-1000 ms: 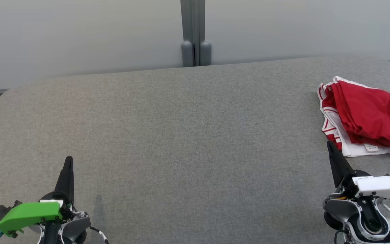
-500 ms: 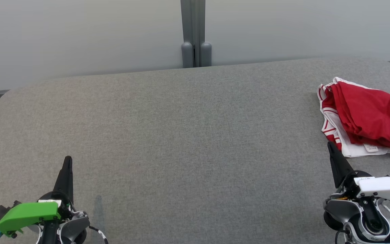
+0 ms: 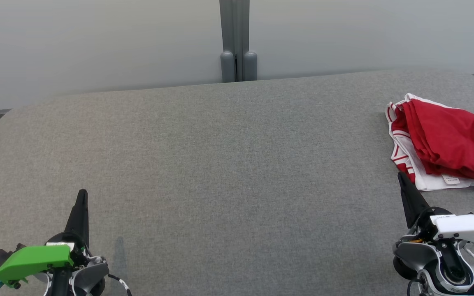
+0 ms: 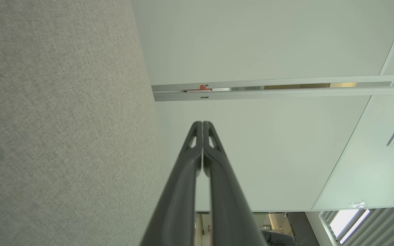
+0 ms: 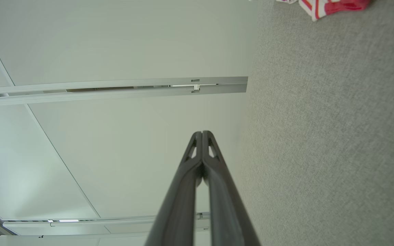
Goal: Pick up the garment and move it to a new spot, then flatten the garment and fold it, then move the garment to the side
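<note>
white label (image 3: 451, 179) on red garment (image 3: 453, 137), print seemingly illegible.

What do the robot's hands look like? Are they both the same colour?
Not quite. Each hand is two long, thin, dark fingers that narrow to a point. The left gripper has a bright green cover behind it, and the right gripper has a white cover. Thin cables loop out near each, and each carries a small white label.
</note>
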### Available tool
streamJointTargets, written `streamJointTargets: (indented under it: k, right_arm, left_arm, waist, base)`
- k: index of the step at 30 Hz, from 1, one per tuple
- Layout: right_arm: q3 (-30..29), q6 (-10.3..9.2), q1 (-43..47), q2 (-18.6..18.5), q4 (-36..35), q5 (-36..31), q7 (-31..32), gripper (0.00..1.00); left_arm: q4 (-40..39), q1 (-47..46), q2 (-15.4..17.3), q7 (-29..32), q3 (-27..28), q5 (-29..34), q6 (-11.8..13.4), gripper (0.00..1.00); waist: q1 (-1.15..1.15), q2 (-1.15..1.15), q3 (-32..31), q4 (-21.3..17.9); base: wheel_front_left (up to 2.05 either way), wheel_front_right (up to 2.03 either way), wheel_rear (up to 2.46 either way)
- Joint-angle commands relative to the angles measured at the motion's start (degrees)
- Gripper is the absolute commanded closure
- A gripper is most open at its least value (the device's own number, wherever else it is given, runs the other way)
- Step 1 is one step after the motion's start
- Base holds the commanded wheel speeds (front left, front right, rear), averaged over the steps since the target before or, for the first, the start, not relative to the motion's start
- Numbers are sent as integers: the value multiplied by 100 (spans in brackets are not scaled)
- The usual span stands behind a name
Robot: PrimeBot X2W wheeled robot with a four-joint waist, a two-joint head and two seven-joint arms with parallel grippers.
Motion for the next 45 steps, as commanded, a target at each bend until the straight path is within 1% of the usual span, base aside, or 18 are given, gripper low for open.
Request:
streamJointTargets:
  k: [1, 45]
  right_arm:
    - [-16, 3, 34, 11, 12, -19, 2, 100]
    - [-82, 4, 24, 53, 15, -74, 69, 100]
  left_arm:
    - [10, -77, -7, 21, 17, 20, -35, 100]
    - [13, -85, -48, 67, 89, 78, -35, 100]
  waist:
    - [0, 0, 0, 0]
    - [0, 0, 0, 0]
  base:
    - [0, 0, 0]
    - [0, 0, 0]
